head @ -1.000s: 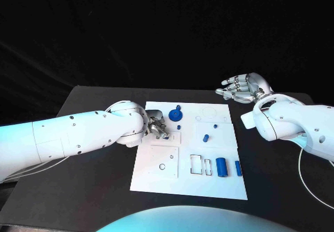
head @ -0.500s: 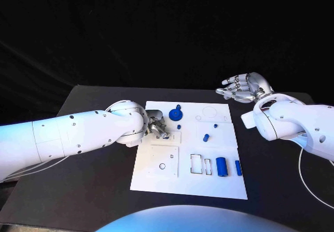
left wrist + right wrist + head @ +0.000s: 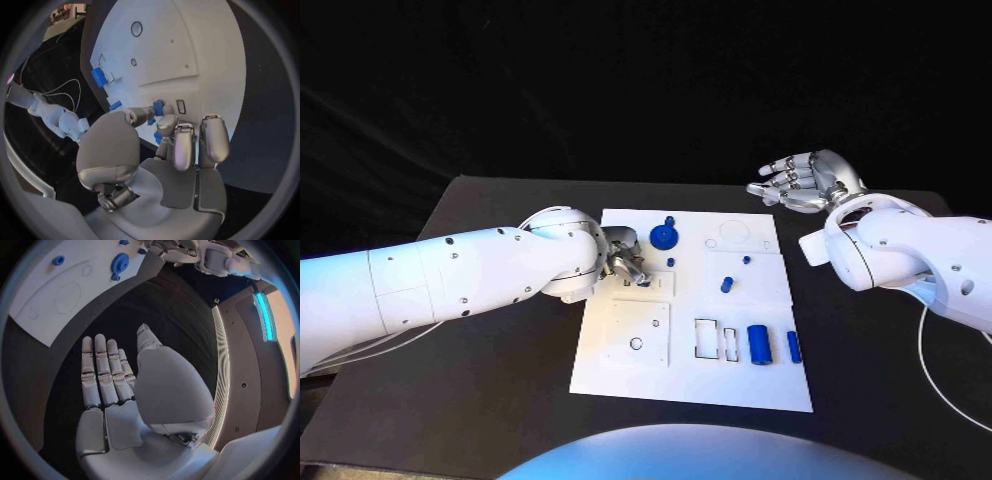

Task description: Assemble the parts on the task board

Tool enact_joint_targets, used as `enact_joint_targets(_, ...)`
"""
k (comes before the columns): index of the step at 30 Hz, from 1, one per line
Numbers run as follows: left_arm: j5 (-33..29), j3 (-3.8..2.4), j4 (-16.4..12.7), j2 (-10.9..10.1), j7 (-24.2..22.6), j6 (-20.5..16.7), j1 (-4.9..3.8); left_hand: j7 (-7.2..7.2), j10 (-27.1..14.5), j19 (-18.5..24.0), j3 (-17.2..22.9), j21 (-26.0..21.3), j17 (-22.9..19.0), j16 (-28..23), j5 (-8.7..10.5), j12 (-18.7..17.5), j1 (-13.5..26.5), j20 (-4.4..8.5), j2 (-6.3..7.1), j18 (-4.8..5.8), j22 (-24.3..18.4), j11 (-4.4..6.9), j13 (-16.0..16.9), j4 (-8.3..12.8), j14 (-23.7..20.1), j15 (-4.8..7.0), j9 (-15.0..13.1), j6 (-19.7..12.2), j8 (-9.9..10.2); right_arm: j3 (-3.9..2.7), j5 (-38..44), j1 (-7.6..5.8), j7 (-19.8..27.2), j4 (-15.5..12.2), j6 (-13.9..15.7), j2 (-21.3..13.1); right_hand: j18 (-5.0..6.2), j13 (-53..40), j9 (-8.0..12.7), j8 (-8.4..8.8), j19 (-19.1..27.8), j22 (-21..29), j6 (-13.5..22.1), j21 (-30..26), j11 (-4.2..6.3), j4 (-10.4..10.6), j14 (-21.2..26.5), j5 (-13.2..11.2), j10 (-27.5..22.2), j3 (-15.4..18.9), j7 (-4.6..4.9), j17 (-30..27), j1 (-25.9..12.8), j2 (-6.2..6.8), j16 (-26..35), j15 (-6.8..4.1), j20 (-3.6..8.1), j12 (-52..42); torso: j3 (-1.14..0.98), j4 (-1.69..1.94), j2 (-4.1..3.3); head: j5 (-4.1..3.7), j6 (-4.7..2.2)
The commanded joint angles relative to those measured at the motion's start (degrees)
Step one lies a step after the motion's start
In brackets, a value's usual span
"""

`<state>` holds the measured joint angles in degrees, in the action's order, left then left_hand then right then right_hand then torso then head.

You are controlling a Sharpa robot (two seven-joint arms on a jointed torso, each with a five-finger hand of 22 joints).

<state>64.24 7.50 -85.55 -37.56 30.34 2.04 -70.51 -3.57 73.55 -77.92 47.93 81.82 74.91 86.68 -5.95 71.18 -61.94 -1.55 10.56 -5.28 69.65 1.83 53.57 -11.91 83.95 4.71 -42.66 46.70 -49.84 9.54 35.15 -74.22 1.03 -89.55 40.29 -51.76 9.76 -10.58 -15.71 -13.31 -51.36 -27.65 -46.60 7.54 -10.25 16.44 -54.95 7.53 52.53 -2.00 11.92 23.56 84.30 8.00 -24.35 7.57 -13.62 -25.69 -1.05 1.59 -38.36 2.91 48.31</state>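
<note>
Nothing has moved; left hand hovers over unlabelled task board

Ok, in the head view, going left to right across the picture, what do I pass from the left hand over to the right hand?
left hand → round blue part → small blue peg → right hand, all but the last over the task board.
</note>
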Motion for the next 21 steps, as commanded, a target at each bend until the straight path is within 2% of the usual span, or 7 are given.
enact_joint_targets(1,-0.5,0.13,0.2,0.3,0.1,1.4,0.12,1.47,0.5,-0.3,9.2,0.2,7.7,0.3,0.35,0.0,0.7,0.07,0.04,0.98,0.0,0.10,-0.1,8.8,4.1,0.35,-0.2,1.9,-0.3,0.00,0.5,0.06,0.6,0.0,-0.8,0.0,0.58,0.0,0.1,-0.26,0.4,0.0,0.2,-0.3,0.10,-0.2,0.3,-0.2,-0.4,-0.1,2.01,-0.1,0.0,0.14,0.3,-0.15,-0.21,-0.2,0.00,-0.03,-0.02,-0.05,0.02)
enact_joint_targets(8,-0.8,0.12,0.5,0.5,0.2,1.7,0.11,1.58,0.5,-0.4,8.5,0.2,7.7,0.3,0.87,-0.1,1.9,0.13,-0.16,0.99,0.1,0.17,-0.2,8.3,4.1,0.40,-0.4,2.0,-0.1,0.00,0.4,0.10,0.6,0.0,-0.8,0.0,0.58,0.0,0.1,-0.26,0.4,0.0,0.2,-0.3,0.10,-0.2,0.3,-0.2,-0.4,-0.1,2.01,-0.1,0.0,0.14,0.3,-0.15,-0.21,-0.2,-0.01,0.01,0.02,-0.16,0.17)
enact_joint_targets(21,-1.0,0.11,0.7,0.8,0.2,2.6,0.09,1.87,0.5,-0.5,6.1,0.1,7.7,0.2,1.29,0.0,3.8,0.24,0.49,1.03,0.2,0.35,-0.2,7.3,4.1,0.54,-0.8,2.3,0.2,0.00,0.4,0.17,0.6,0.0,-0.9,0.0,0.58,0.1,0.1,-0.31,0.4,0.1,0.2,-0.3,0.10,-0.2,0.4,-0.2,-0.4,-0.1,2.01,-0.1,-0.1,0.12,0.3,-0.14,-0.23,-0.3,0.05,-0.01,0.03,-0.23,0.35)
